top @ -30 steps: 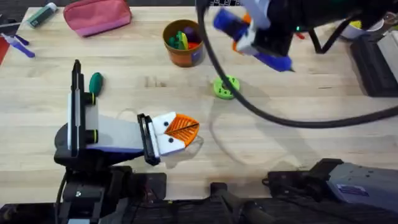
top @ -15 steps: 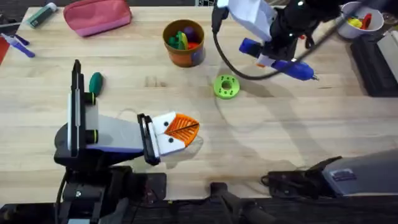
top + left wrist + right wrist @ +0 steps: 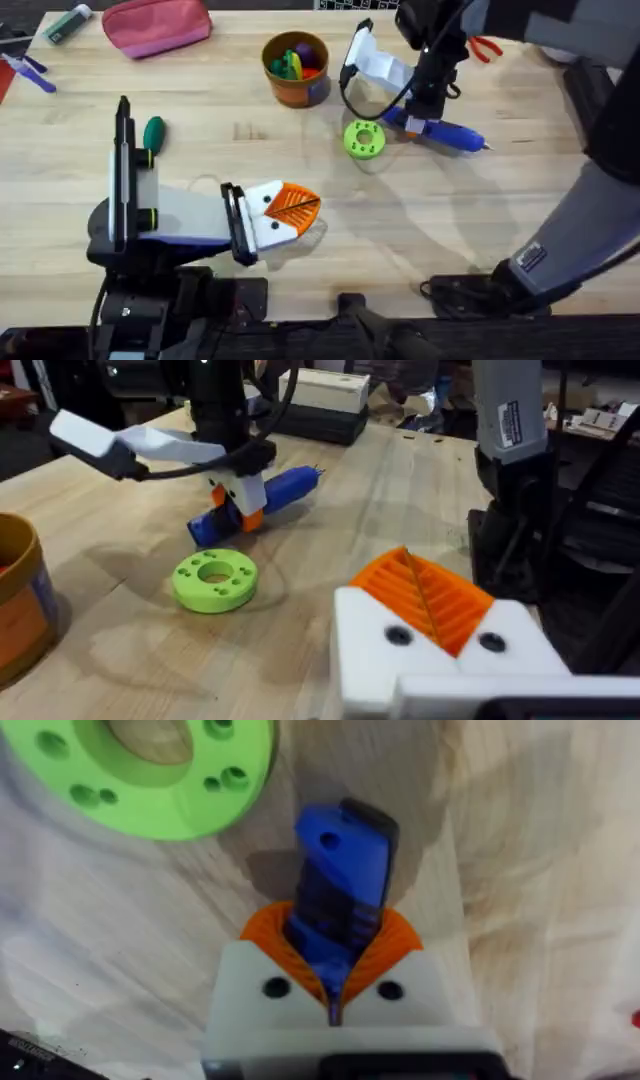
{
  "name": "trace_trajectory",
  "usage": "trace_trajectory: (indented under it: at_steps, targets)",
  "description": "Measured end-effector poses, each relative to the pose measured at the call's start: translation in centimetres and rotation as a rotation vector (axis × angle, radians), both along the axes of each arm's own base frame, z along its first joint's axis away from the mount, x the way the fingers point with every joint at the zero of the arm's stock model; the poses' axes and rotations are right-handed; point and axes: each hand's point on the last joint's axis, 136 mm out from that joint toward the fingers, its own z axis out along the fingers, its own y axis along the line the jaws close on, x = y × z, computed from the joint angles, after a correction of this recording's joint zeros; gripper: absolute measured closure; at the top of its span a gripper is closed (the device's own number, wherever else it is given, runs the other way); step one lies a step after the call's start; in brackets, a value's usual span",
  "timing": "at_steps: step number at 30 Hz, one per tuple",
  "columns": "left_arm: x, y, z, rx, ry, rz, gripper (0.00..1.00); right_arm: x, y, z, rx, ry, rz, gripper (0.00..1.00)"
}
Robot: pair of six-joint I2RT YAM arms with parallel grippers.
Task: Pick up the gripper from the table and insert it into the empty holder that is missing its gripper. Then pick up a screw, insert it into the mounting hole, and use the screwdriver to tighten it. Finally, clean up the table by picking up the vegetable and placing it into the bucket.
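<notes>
You're holding the blue screwdriver in your right gripper, pads pinched on its rear half; in the right wrist view the orange pads are squeezing the blue body on both sides. The screwdriver is lying low on the bench, long axis running across it, silver bit pointing toward the right edge and away from the green holed disc that sits just beside the handle end. From the left wrist view it is looking like the body is resting on or just above the wood; can't tell which. Your left gripper is sitting idle near the lower left, white mount with orange ribbed fingertip in place and two dark holes in its face; can't tell from these views how wide it is standing. The relation that matters now: the dark green vegetable is lying on the far left, close beside your left arm and well apart from the right gripper, while the orange bucket is standing at the top middle, between the two. So I'm judging the left arm is nearer for the cleanup pick, and the right is needing to let go of the screwdriver first if you're using it.
</notes>
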Motion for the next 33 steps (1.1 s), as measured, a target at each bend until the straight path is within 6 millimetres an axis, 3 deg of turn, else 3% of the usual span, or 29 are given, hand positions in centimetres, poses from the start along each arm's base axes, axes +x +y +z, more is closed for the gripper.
trace_trajectory:
  at_steps: [3, 4, 5, 10, 11, 17, 21, 25, 31, 32, 33]
  targets:
    - [0.0, 0.0, 0.0, 0.000, 0.000, 0.000, 0.981, 0.0, -0.1, -0.4, -0.003, 0.010, -0.002, 0.976]
    - [0.0, 0.0, 0.0, 0.000, 0.000, 0.000, 0.981, 0.0, -0.1, -0.4, -0.004, 0.007, -0.003, 0.920]
    - [0.0, 0.0, 0.0, 0.000, 0.000, 0.000, 0.981, 0.0, -0.1, -0.3, -0.005, 0.007, -0.002, 0.817]
    - [0.0, 0.0, 0.0, 0.000, 0.000, 0.000, 0.981, 0.2, -0.2, -0.2, -0.011, 0.000, 0.003, 0.089]
    - [0.0, 0.0, 0.0, 0.000, 0.000, 0.000, 0.981, 0.3, -0.2, -0.2, -0.012, -0.001, 0.006, 0.030]
    - [0.0, 0.0, 0.0, 0.000, 0.000, 0.000, 0.981, 0.3, -0.2, 0.3, -0.008, -0.013, 0.005, 0.007]
    - [0.0, 0.0, 0.0, 0.000, 0.000, 0.000, 0.981, 0.7, -0.1, 2.6, 0.012, -0.080, -0.008, 0.008]
    - [0.0, 0.0, 0.0, 0.000, 0.000, 0.000, 0.981, 0.9, 0.5, 6.7, 0.075, -0.190, -0.020, 0.008]
    - [0.0, 0.0, 0.0, 0.000, 0.000, 0.000, 0.981, 1.7, 2.3, 15.1, 0.274, -0.460, -0.107, 0.009]
    - [0.0, 0.0, 0.0, 0.000, -0.001, 0.000, 0.970, 1.7, 2.7, 16.4, 0.320, -0.498, -0.134, 0.009]
    - [0.0, 0.0, 0.0, 0.001, -0.003, 0.000, 0.894, 1.6, 3.1, 17.7, 0.367, -0.533, -0.162, 0.009]
